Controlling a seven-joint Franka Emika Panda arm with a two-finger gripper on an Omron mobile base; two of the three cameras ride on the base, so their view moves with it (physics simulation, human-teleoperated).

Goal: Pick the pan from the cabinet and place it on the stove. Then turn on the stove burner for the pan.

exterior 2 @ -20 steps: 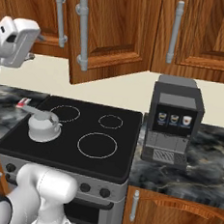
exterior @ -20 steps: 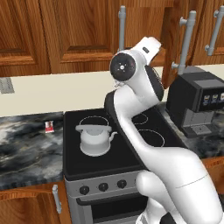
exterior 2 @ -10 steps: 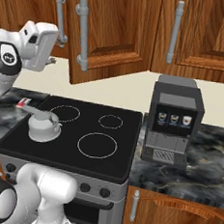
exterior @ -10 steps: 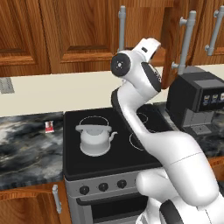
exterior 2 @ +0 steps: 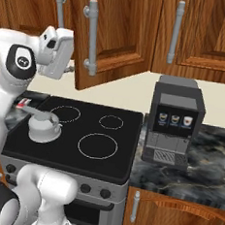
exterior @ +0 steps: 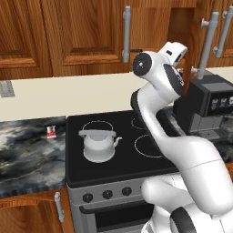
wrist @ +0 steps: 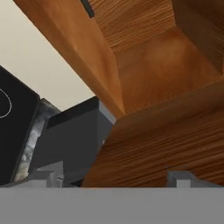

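Swung to the right since a second ago, the white arm now holds its end effector [exterior 2: 70, 69] at the lower edge of the wide red-brown wooden wall cabinet [exterior 2: 117, 32], beside the cabinet's open right-hand door. The end effector's jaws stand wide apart, grasping nothing; in the hand view the two light grey fingertips [wrist: 51, 175] point up at the wooden underside and into the open cabinet. The small dark grey frying pan cannot be made out for certain; a thin dark bar at the top of the hand view may be its handle, but that cannot be told.

Below, the black glass stove [exterior: 77, 164] with its grey metal front and row of black knobs [exterior: 107, 195] sits between stretches of dark marbled worktop [exterior: 22, 145]. A white kettle with a loop handle [exterior: 98, 144] stands on the near left ring. The mid-sized white ring of the stove burner [exterior 2: 97, 145] at the near right lies bare. A black coffee machine [exterior 2: 174, 121] stands on the worktop just right of the stove. A small red and white object [exterior: 51, 132] lies on the worktop left of the stove.
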